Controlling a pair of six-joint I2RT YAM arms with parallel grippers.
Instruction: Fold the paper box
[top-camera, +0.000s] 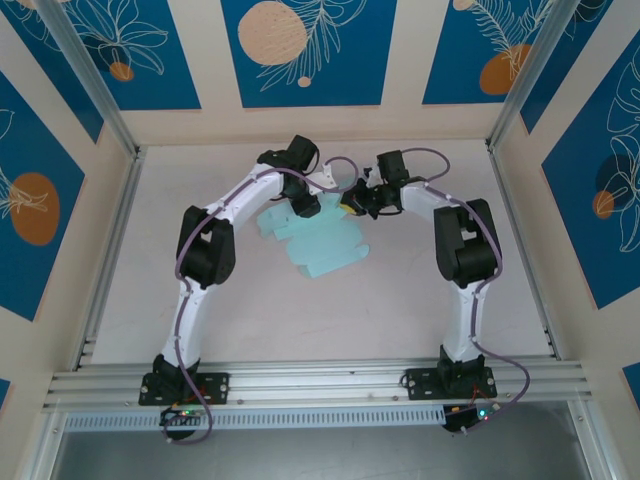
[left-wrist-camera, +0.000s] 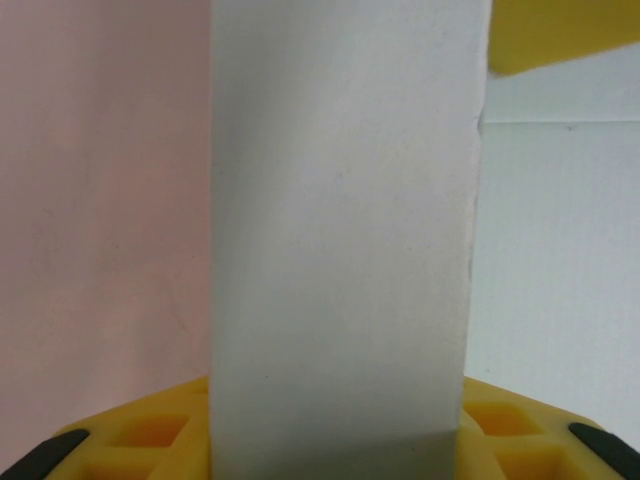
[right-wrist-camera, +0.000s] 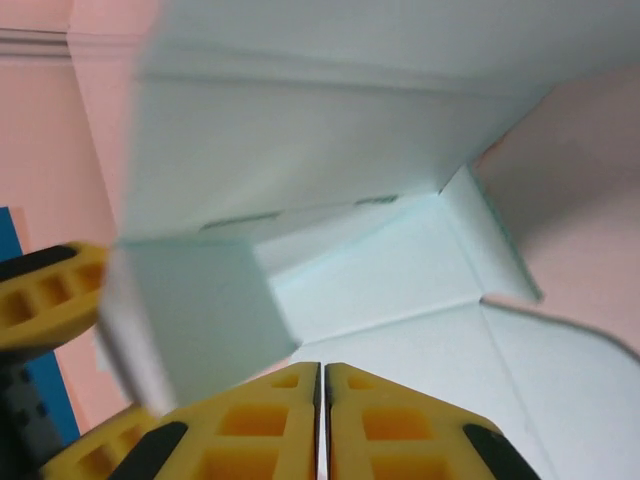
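Risk is sitting at the far edge of the paper box (top-camera: 325, 245), which is lying mostly flat on the table (top-camera: 420, 310) between the two arms. The left tool (top-camera: 305, 205) is standing partly closed, with an upright card panel (left-wrist-camera: 340, 250) filling the gap between its fingers, and it is apparently gripping that panel. The right tool (top-camera: 354, 200) is showing its fingers (right-wrist-camera: 390, 420) pressed together just beside a raised flap (right-wrist-camera: 190, 310). I cannot tell whether any card is caught in the seam. The tools are working very close together. A pull by either one is risking a tear or a crease off the score lines, and a push from the closed tool is likely sliding the whole sheet.
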